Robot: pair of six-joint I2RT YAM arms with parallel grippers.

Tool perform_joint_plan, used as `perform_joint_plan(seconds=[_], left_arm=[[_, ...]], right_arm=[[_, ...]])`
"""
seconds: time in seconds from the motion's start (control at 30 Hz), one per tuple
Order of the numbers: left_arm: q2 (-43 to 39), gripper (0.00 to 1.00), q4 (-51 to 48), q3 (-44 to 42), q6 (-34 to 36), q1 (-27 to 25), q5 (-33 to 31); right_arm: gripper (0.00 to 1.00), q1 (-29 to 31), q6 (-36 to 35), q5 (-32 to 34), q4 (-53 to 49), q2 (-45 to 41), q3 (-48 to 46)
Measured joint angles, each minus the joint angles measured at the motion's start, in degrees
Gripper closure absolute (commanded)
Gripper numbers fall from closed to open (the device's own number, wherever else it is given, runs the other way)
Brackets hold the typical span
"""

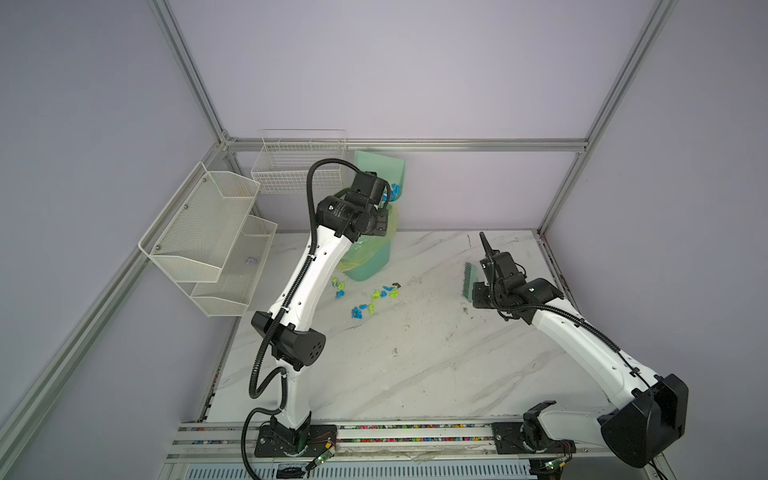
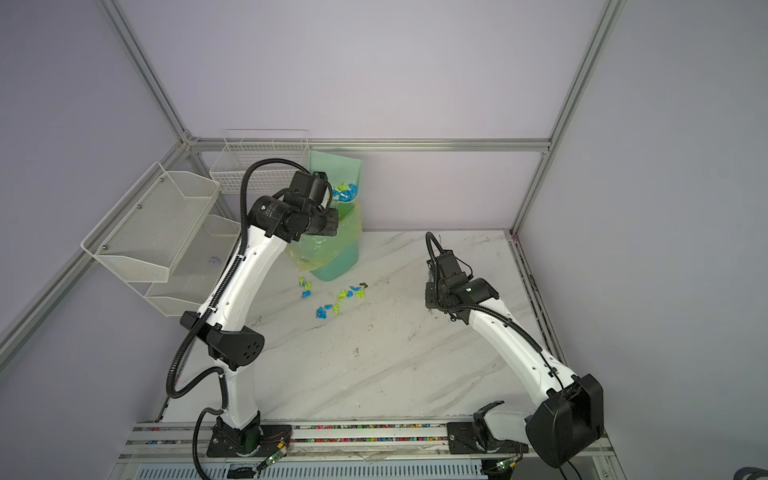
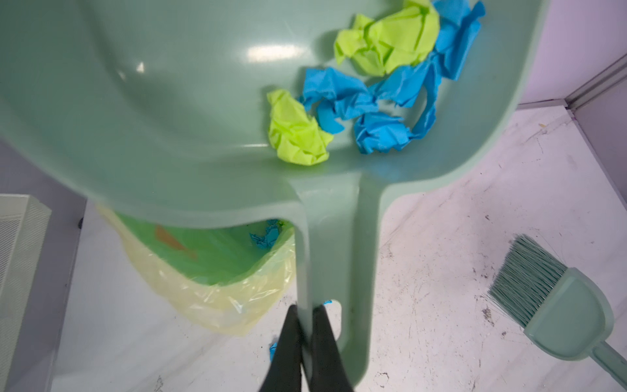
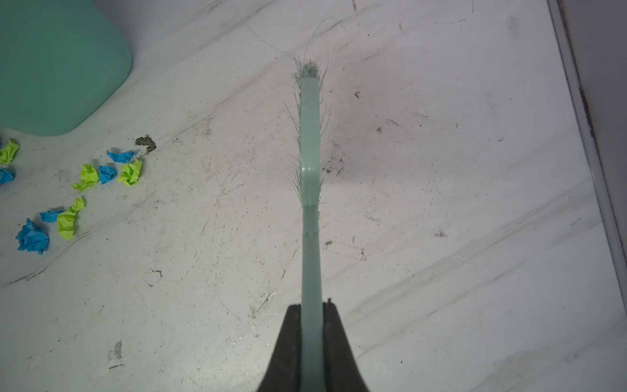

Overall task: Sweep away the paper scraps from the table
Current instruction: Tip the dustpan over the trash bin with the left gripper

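The left end effector [image 3: 306,312] is clamped tight on one wall of the handle of the pale green dustpan [image 3: 169,118], holding the pan raised over the green bin [image 1: 370,257] with its yellowish liner at the back of the bench [image 1: 415,374]. Several blue and lime-green paper scraps [image 3: 373,85] lie bunched in the pan's deep end near the handle, and a blue bit shows inside the bin.

More scraps [image 1: 365,301] lie loose on the bench just in front of the bin, in a scattered cluster between the two arms, with a small dark speck [image 4: 146,142] beside them.

The right end effector [image 4: 311,307] is closed on the thin handle of the green brush [image 4: 310,135], well apart from the cluster on the right. Whether the bristles touch the bench cannot be told.
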Motion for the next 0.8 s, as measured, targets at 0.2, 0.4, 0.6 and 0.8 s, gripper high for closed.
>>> perform_joint_plan(seconds=[0.2,0.4,0.6,0.8], left_arm=[[-0.72,1.00,-1.79,-0.02,1.73,3.98,-6.03],[-0.72,1.00,-3.74,-0.13,5.81,3.54,-12.66],[-0.74,1.00,-4.17,-6.47,9.44,3.48,-22.38],[-0.31,1.00,-3.48,-13.35,12.74,3.43,-32.46]], right_arm=[[1.00,0.00,-0.04,-0.79,0.98,0.00,-0.76],[1.00,0.00,-0.46,-1.20,1.25,0.00,-1.27],[1.00,-0.04,-0.85,-2.71,2.29,0.02,-1.27],[1.00,-0.07,-0.79,-4.35,3.85,0.00,-1.68]])
